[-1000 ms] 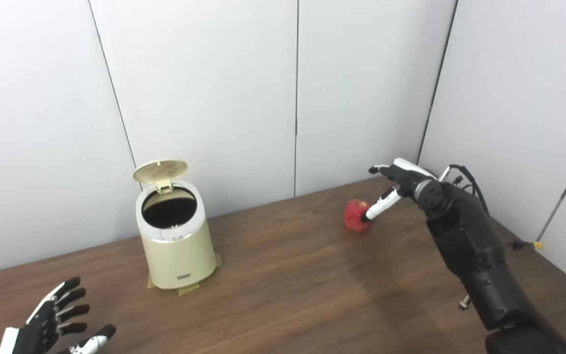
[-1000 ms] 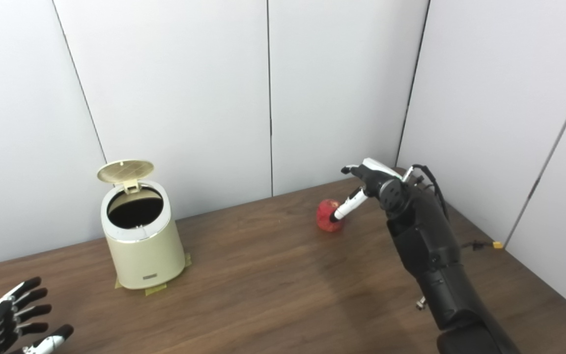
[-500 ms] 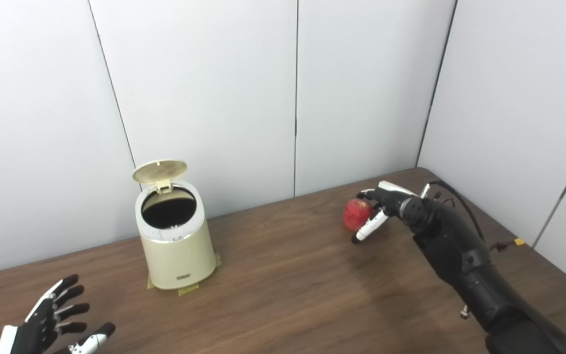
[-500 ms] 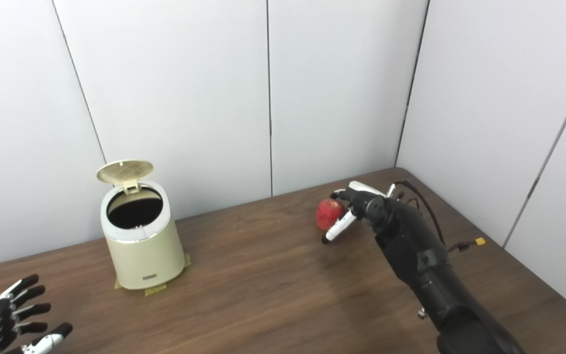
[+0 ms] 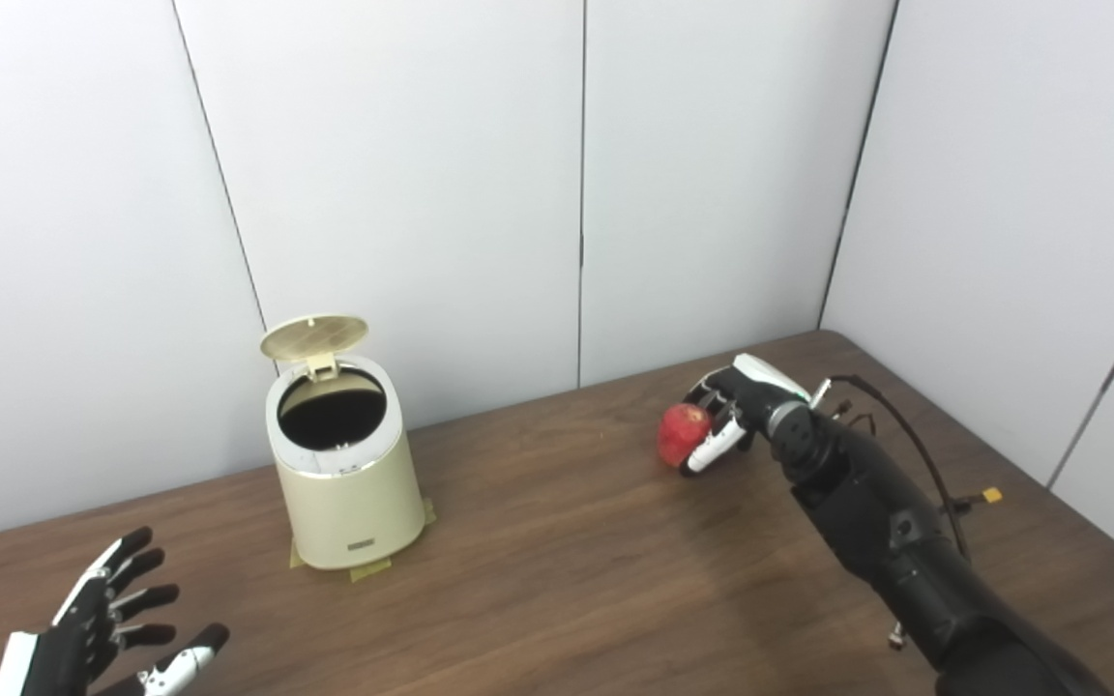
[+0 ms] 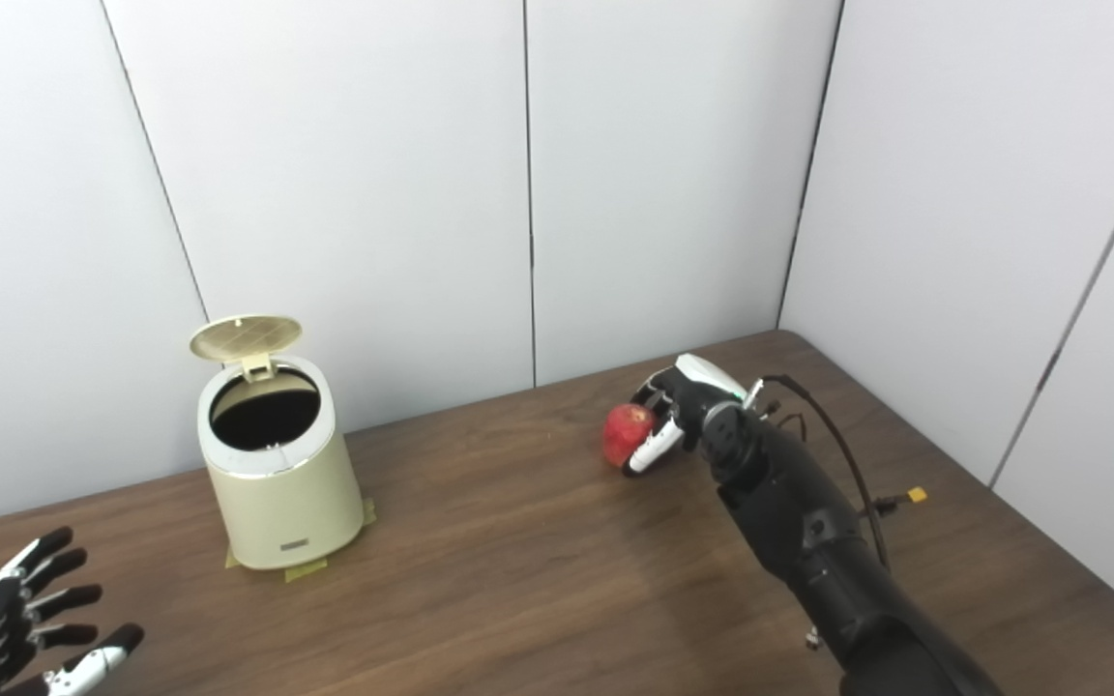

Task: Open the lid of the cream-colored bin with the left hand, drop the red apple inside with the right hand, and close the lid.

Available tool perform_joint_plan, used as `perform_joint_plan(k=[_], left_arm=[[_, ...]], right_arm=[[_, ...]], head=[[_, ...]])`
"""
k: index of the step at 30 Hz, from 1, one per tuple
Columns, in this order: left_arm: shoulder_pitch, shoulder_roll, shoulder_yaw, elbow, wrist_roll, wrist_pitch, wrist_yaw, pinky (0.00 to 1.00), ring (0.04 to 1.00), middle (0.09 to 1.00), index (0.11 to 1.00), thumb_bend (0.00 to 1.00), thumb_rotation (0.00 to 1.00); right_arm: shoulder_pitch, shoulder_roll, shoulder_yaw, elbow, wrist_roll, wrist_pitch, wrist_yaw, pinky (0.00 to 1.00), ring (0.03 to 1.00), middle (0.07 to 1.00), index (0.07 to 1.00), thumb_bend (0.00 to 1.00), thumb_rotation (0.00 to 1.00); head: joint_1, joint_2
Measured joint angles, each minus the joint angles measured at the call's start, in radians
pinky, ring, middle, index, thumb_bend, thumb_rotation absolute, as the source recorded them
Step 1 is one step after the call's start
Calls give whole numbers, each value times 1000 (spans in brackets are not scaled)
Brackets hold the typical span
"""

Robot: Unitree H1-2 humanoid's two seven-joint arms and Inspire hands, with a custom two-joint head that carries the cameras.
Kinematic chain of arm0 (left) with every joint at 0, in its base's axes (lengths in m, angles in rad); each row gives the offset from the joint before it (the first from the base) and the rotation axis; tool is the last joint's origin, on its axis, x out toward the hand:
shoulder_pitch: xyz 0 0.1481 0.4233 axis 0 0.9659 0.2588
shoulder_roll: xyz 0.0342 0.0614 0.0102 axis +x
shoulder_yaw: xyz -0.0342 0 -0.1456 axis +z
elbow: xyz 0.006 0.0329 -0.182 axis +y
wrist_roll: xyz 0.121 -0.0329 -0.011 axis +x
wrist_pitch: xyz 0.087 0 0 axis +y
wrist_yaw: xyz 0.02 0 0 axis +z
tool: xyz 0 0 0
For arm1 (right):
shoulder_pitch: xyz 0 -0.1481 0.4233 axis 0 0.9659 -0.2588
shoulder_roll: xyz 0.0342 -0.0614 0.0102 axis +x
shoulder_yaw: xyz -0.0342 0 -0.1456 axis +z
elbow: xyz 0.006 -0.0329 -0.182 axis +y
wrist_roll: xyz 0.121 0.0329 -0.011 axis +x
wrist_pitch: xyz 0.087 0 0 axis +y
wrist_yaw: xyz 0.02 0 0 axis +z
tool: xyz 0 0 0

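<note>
The cream-colored bin stands at the left of the wooden table, its round lid tipped up at the back and its dark mouth showing. At the far right, the red apple sits in my right hand, whose fingers curl behind it while the white thumb presses its front. The apple still rests on the wood. My left hand hovers at the bottom left corner, fingers spread, holding nothing, well short of the bin.
Yellow tape tabs stick out under the bin's base. White wall panels close the table at the back and right. A thin cable with a yellow plug trails from my right forearm. Bare wood lies between bin and apple.
My right hand came down from above the apple, closed its fingers and thumb around it, and shifted it a little leftward. The left hand and the bin stayed nearly still.
</note>
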Motion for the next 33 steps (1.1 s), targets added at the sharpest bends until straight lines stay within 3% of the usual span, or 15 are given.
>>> perform_joint_plan(k=[5, 9, 15, 18, 24, 27, 33], left_arm=[[2, -1, -7, 0, -1, 0, -1, 628, 782, 900, 917, 600, 0], [2, -2, -6, 2, -6, -1, -1, 631, 781, 898, 918, 601, 0], [2, -2, -6, 24, -17, -5, -3, 670, 800, 897, 929, 592, 0], [3, -4, -4, 31, -35, -16, -4, 697, 810, 898, 933, 594, 0], [9, -4, -12, 69, -39, -42, -4, 708, 793, 872, 917, 666, 0], [12, -5, -21, 76, -28, -46, 0, 683, 780, 864, 909, 689, 3], [14, -31, -42, 138, -4, -92, 18, 670, 788, 866, 901, 722, 85]], right_arm=[[17, 16, 0, 1, 17, -31, -81, 271, 334, 434, 518, 524, 0], [21, 18, 1, 22, 30, -68, -130, 325, 385, 491, 513, 518, 0], [40, 25, 1, 31, 49, -131, -209, 402, 438, 498, 485, 520, 0], [54, 27, -1, 3, 50, -166, -242, 392, 428, 500, 492, 520, 0], [49, 49, -4, -198, 80, -186, -228, 354, 408, 468, 523, 519, 0], [32, 61, -2, -268, 102, -190, -199, 332, 406, 483, 520, 518, 0], [-4, 98, 47, -367, 100, -172, -128, 313, 392, 474, 536, 516, 0]], head=[[8, 2], [17, 3], [47, 0], [86, -2], [152, -3], [230, -8], [313, -14]])
